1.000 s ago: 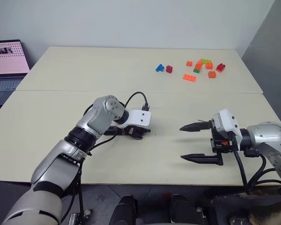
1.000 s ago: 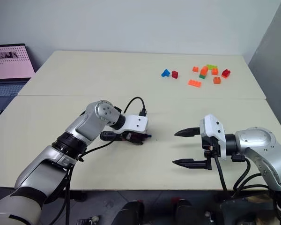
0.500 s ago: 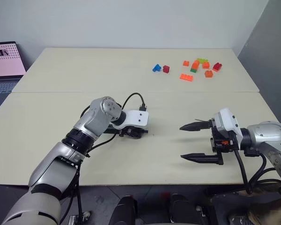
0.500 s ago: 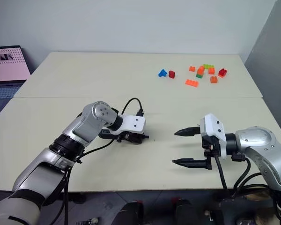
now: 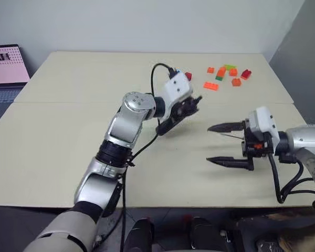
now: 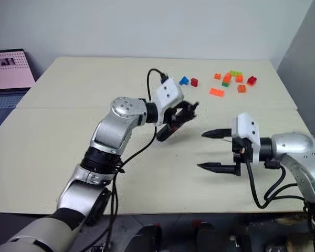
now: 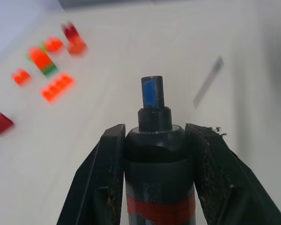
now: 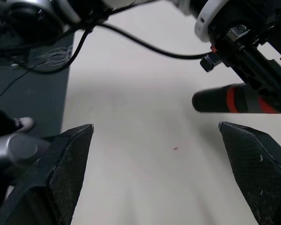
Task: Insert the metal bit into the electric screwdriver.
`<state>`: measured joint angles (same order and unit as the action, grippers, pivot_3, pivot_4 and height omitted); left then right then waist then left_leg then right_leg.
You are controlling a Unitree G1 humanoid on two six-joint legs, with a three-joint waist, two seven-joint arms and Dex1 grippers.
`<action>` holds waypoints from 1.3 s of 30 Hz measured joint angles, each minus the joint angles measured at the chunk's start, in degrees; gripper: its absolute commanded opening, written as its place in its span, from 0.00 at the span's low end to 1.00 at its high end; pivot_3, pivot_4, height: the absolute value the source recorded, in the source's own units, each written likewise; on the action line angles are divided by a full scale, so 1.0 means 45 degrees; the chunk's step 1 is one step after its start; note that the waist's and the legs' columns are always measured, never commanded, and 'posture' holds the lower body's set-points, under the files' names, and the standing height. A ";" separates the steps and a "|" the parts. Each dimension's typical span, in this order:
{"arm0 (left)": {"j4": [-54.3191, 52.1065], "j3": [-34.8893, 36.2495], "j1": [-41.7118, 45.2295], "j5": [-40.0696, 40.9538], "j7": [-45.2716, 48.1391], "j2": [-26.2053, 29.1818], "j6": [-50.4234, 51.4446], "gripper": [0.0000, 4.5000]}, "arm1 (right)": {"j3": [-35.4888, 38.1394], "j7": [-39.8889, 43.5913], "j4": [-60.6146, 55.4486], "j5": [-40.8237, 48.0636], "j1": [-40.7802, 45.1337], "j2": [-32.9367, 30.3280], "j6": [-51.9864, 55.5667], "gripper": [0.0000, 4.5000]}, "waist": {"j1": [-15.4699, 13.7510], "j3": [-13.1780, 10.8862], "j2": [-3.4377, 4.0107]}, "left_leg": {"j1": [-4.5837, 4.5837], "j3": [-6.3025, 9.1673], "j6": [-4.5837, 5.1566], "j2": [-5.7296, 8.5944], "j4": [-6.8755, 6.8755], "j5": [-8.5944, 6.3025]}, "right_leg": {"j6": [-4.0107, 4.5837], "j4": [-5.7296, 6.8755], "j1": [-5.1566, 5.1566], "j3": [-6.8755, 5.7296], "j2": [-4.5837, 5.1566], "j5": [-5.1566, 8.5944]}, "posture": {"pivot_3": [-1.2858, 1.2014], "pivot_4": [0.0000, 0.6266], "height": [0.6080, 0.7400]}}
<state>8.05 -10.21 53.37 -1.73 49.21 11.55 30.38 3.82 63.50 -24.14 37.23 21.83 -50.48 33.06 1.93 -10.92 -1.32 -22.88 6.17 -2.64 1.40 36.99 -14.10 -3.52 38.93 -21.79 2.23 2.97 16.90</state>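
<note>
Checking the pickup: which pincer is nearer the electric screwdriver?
Left. The left pincer grips the electric screwdriver between its fingers; the right pincer hangs open off to the screwdriver's right, not touching it.

I see bare table (image 5: 68,131) stretching wide between and in front of my two arms, open for a pass. My left gripper (image 5: 191,105) is closed on the electric screwdriver (image 5: 170,122) above the tabletop, and it hangs across the way to my right gripper (image 5: 216,143), whose fingers stand spread. The coloured blocks (image 5: 223,76) crowd the far right of the table, and a laptop (image 5: 5,73) sits off the far left edge.
</note>
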 measured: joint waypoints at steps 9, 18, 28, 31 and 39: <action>-0.2245 0.1501 -0.4093 0.0763 -0.3824 -0.1364 -0.0995 0.37 | 0.0411 -0.0432 0.0505 0.0032 0.0570 0.0405 -0.0003 1.00 | -0.0110 0.0004 0.0006 | 0.0007 0.0009 -0.0003 -0.0005 0.0020 0.0002 | -0.0007 0.0007 0.0006 0.0023 0.0011 -0.0009 | 0.52 0.24 1.00; -0.3988 0.1516 -0.5977 0.0968 -0.5463 -0.1551 -0.1519 0.37 | 0.0407 -0.0423 0.0606 0.0118 0.0765 0.0410 -0.0002 1.00 | -0.0090 0.0013 0.0015 | 0.0023 -0.0018 -0.0001 0.0001 0.0010 0.0000 | -0.0013 -0.0007 0.0022 0.0025 0.0014 -0.0012 | 0.52 0.24 1.00; -0.5922 0.1437 -0.7688 0.1490 -0.6076 -0.1338 -0.1470 0.37 | 0.0361 0.0155 0.1098 -0.0470 0.0760 -0.0091 -0.0410 1.00 | -0.0092 0.0030 0.0036 | 0.0101 -0.0033 0.0003 0.0001 0.0002 -0.0002 | -0.0015 -0.0017 0.0108 0.0016 0.0011 -0.0010 | 0.52 0.24 1.00; -0.6281 0.1583 -0.8016 0.1742 -0.6083 -0.1143 -0.1471 0.37 | 0.0150 0.0435 0.1612 -0.0941 0.0781 -0.0294 -0.0684 1.00 | -0.0086 0.0030 0.0037 | 0.0102 -0.0036 0.0002 0.0000 -0.0001 -0.0002 | -0.0014 -0.0017 0.0106 0.0019 0.0010 -0.0010 | 0.52 0.24 1.00; -0.6866 0.1628 -0.8713 0.2089 -0.6272 -0.0901 -0.1593 0.37 | -0.1660 0.1116 0.3953 -0.3679 0.1922 -0.1305 -0.1839 1.00 | -0.0054 0.0050 0.0070 | 0.0132 -0.0068 0.0002 0.0003 -0.0006 -0.0002 | -0.0014 -0.0019 0.0117 0.0034 0.0011 -0.0010 | 0.52 0.24 1.00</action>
<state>-22.85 -2.89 14.16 7.67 20.98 7.50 23.22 -3.65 68.53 -6.35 20.67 30.48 -56.36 24.79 1.69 -10.70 -1.00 -22.28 5.87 -2.63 1.41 36.97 -14.11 -3.58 38.85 -21.26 2.38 3.02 16.85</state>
